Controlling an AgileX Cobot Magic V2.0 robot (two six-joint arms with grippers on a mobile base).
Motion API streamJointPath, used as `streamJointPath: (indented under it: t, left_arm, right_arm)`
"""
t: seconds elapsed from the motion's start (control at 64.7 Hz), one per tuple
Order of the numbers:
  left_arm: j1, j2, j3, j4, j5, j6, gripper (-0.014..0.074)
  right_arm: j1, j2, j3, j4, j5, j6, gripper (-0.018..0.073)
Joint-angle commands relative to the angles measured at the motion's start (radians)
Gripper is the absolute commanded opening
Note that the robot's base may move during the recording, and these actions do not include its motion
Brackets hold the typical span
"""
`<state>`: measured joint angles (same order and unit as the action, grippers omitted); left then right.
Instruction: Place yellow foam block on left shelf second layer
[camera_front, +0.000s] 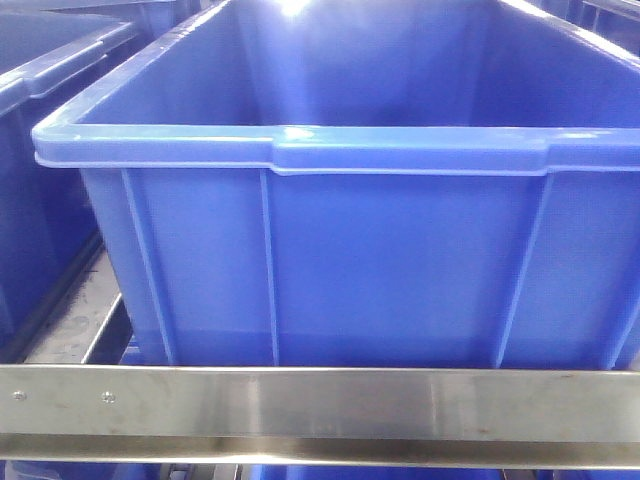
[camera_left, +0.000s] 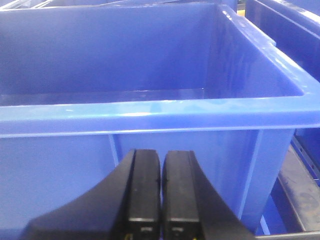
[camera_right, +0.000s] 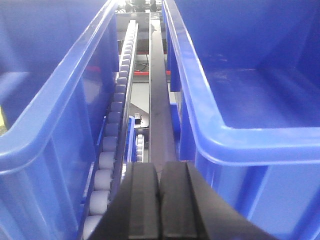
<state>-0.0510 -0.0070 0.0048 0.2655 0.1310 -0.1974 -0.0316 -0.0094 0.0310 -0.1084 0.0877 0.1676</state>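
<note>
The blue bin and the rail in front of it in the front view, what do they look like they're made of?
The blue bin looks like moulded plastic, glossy: light glares on its rim and ribs run down its wall. The rail looks like brushed metal, possibly stainless steel: silvery sheen, fine streaks, small screws at its left end.

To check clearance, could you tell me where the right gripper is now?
In the right wrist view the right gripper, shut, sits bottom centre over the gap between the left blue bin and the right blue bin, above the roller track.
</note>
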Motion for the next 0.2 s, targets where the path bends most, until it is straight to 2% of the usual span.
streamJointPath:
  t: [0.0,0.185]
  left_arm:
    - [-0.007,-0.014,0.026,0.001,-0.085,-0.004,0.0136]
    - [-0.007,-0.014,0.026,0.001,-0.085,-0.004,0.0136]
  right_arm:
    - [-0.007,-0.019,-0.022,-0.001,-0.088,-0.008,0.0055]
    - [-0.007,-0.019,-0.022,-0.001,-0.088,-0.008,0.0055]
